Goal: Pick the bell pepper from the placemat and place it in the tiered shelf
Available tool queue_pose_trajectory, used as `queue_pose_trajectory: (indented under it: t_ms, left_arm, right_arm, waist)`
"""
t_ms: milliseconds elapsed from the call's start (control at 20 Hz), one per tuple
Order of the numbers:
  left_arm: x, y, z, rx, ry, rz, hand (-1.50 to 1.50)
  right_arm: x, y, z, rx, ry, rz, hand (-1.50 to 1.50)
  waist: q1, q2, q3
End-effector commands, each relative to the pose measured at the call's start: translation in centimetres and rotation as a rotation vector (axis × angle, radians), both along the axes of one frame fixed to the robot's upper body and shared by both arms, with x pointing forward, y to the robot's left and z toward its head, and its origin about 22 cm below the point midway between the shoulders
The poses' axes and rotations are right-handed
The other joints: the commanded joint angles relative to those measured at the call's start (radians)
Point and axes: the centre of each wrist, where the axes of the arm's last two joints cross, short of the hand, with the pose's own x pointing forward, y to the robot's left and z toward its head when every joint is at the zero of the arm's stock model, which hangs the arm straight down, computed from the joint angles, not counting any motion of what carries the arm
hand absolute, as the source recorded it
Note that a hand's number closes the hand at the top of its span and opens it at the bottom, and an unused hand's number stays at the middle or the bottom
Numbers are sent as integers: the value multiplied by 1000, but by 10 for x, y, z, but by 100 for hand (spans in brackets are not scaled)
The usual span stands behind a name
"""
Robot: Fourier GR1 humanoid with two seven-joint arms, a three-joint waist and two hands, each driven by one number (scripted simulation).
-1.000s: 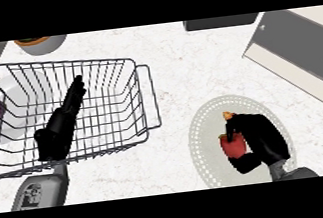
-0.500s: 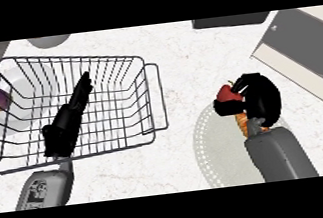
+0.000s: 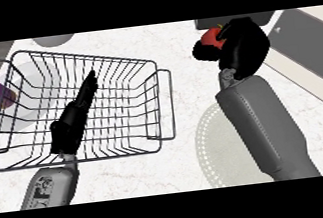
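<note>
R hand [image 3: 241, 46]: fingers curled round small red bell pepper [image 3: 209, 36], clear of round pale woven placemat [image 3: 211, 140] back by my forearm.

Risks: pepper sits out at the fingertips and may slip in transit. It is clear of the black wire basket, left of hand.

L hand [image 3: 76, 115], fingers straight, over the basket, away from the drop zone.

Room: grey panel [image 3: 313, 48] close on the right. White speckled counter [image 3: 181, 58] open to the left.

- Bright, even light floods the white counter [image 3: 175, 39] left of the right hand [image 3: 243, 46].
- The right hand and left hand [image 3: 73, 123] show as flat black shapes.
- A soft sheen lines the grey forearm [image 3: 263, 124] below the right hand.
</note>
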Motion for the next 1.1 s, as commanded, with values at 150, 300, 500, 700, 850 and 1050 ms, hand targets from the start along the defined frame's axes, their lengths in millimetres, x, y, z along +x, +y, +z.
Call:
queue_pose_trajectory:
  t_ms: [150, 300, 500, 700, 850, 1050]
  left_arm:
    - [-2, 10, -15, -4, 44, 27, 0]
    - [-3, 0, -15, 0, 22, 17, 0]
    - [-5, 16, -17, -11, 40, 51, 0]
    - [-9, 17, -6, -4, 31, 44, 0]
    - [-17, 10, -25, -13, 49, 31, 0]
    - [-10, 5, -19, -10, 46, 37, 0]
  right_arm:
    - [18, 35, 64, -32, -70, -288, 150]
    - [28, 39, 88, -78, -100, -336, 150]
    - [23, 38, 109, -138, -157, -398, 150]
    - [31, 28, 139, -186, -139, -488, 150]
    - [38, 26, 140, -177, -145, -496, 150]
    - [41, 3, 164, -201, -173, -541, 150]
  waist:
    - [-30, -7, -4]
    - [-30, -2, -3]
    - [-47, -10, -3]
    - [-45, -12, -2]
    - [-37, -3, -2]
    - [-50, -4, -1]
